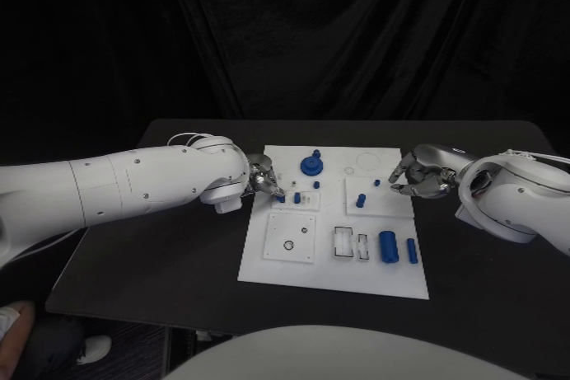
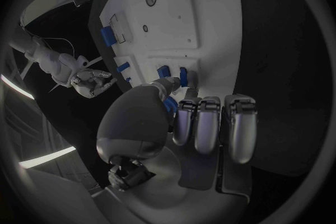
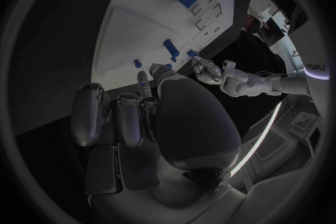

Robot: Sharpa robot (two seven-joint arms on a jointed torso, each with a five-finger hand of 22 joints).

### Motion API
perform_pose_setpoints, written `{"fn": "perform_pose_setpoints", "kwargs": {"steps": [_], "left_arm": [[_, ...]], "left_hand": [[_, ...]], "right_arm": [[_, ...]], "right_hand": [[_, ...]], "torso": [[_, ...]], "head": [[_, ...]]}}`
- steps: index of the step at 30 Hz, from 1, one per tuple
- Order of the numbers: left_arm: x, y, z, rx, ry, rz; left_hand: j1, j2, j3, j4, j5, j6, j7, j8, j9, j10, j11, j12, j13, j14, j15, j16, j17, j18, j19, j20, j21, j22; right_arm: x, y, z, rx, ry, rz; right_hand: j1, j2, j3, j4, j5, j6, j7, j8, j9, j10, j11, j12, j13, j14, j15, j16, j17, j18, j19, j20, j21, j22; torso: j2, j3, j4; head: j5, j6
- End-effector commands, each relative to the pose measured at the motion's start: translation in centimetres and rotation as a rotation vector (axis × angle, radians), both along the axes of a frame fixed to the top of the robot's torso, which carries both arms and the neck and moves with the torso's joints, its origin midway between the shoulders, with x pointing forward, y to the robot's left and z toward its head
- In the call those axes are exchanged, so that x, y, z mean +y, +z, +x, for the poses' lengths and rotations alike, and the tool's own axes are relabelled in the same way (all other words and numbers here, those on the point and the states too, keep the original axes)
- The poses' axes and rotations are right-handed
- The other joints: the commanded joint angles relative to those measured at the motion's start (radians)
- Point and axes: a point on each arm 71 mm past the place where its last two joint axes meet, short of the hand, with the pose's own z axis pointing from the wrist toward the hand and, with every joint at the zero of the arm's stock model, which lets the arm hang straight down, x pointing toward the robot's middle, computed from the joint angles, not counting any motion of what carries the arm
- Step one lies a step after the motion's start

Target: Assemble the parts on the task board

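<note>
The white task board (image 1: 336, 256) lies mid-table. My left hand (image 1: 263, 182) is at its left edge, where thumb and fingers (image 2: 199, 123) pinch a small blue part (image 2: 171, 105) just above an oblong insert. One blue peg stands in that insert. Over the board's right edge hovers my right hand (image 1: 422, 175), fingers curled in with nothing between them. A blue knob (image 1: 312, 163) stands at the board's far end. A peg (image 1: 361, 201) stands upright in the right-hand insert. A thick blue cylinder (image 1: 389, 246) and a thin one (image 1: 412, 250) lie near the right edge.
A square plate with a ring hole (image 1: 291, 236) and a slotted white block (image 1: 343, 242) occupy the near half of the board. Black table (image 1: 155, 265) surrounds the board on all sides. My left forearm (image 1: 119, 186) crosses the table's left part.
</note>
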Motion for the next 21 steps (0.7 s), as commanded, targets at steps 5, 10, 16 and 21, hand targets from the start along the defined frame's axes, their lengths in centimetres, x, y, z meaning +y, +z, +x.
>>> {"fn": "perform_pose_setpoints", "kwargs": {"steps": [5,10,16,21], "left_arm": [[-0.05,-0.06,0.08,-0.031,0.0,-0.011],[-0.12,-0.08,0.08,-0.034,-0.003,-0.008],[-0.12,-0.15,0.04,-0.031,-0.008,-0.005],[-0.2,-0.3,-0.07,-0.017,-0.014,0.004]], "left_hand": [[-0.012,0.001,0.007,0.001,-0.004,-0.002,-0.007,-0.004,0.001,0.106,-0.003,0.003,0.263,0.106,-0.005,0.003,0.263,-0.006,0.105,-0.007,-0.003,0.263],[-0.013,0.002,0.008,0.001,-0.004,-0.002,-0.007,-0.004,0.002,0.106,-0.003,0.003,0.263,0.106,-0.004,0.003,0.263,-0.006,0.105,-0.007,-0.003,0.263],[-0.013,0.003,0.01,0.002,-0.004,-0.002,-0.007,-0.004,0.002,0.106,-0.002,0.003,0.263,0.106,-0.004,0.003,0.263,-0.006,0.105,-0.006,-0.003,0.263],[-0.014,0.004,0.011,0.003,-0.005,-0.002,-0.007,-0.003,0.003,0.106,-0.002,0.003,0.263,0.106,-0.004,0.003,0.263,-0.006,0.105,-0.006,-0.003,0.263]], "right_arm": [[-0.19,-0.24,-0.05,0.019,-0.019,-0.009],[-0.12,-0.28,-0.06,0.023,-0.018,-0.009],[-0.13,-0.33,-0.07,0.031,-0.021,-0.005],[-0.13,-0.37,-0.08,0.036,-0.022,-0.007]], "right_hand": [[0.008,0.001,0.007,-0.001,0.005,0.004,-0.002,0.001,-0.001,0.03,0.006,-0.006,0.164,0.071,0.006,-0.004,0.106,0.017,-0.003,0.006,-0.007,0.168],[0.008,0.001,0.007,-0.001,0.005,0.004,-0.002,0.001,-0.001,0.03,0.006,-0.006,0.164,0.071,0.006,-0.004,0.106,0.017,-0.003,0.006,-0.007,0.168],[0.008,0.001,0.008,-0.001,0.005,0.005,-0.002,0.001,-0.001,0.029,0.006,-0.007,0.163,0.07,0.006,-0.005,0.105,0.018,-0.004,0.006,-0.009,0.167],[0.008,0.001,0.008,-0.001,0.005,0.005,-0.002,0.001,-0.001,0.029,0.006,-0.007,0.163,0.07,0.006,-0.005,0.105,0.018,-0.004,0.006,-0.009,0.167]], "torso": [[0.0,0.0001,-0.0008],[0.0,-0.0004,-0.0004],[0.0,-0.0001,0.0013],[0.0,-0.0001,-0.0002]], "head": [[0.005,0.0],[0.002,0.0],[0.001,0.0],[0.003,0.0]]}}
